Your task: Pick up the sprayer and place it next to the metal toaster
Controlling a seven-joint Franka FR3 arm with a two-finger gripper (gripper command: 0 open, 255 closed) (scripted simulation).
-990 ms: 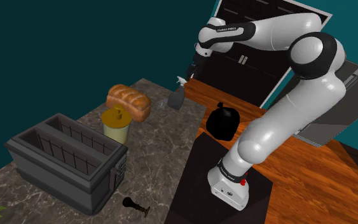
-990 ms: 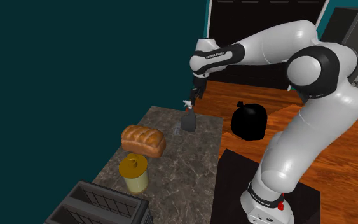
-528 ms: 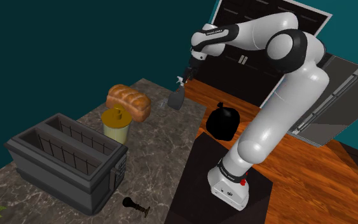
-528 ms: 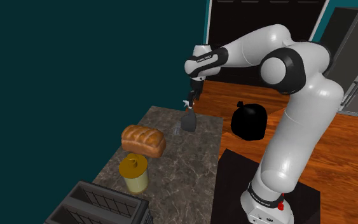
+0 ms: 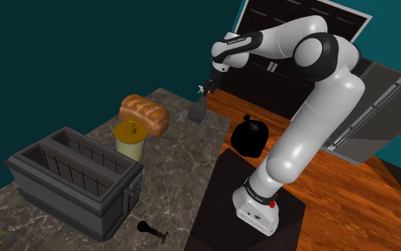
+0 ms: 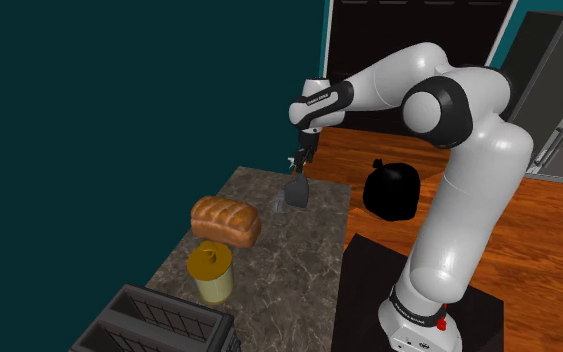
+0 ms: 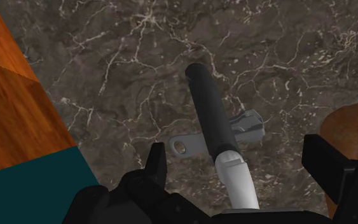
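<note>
The sprayer (image 5: 198,108) is seen standing at the far end of the table (image 5: 172,170), well apart from the toaster (image 5: 70,178). The gripper (image 5: 207,88) is held just above its head, with the fingers spread to either side and nothing touched. The approach is judged in hand. A short descent and a closing are called for next, then a carry past the bread loaf (image 5: 143,113).

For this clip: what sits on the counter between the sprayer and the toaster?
In the shoulder view, a bread loaf and a yellow jar stand between the sprayer and the toaster. The second exterior view shows the same order.
</note>
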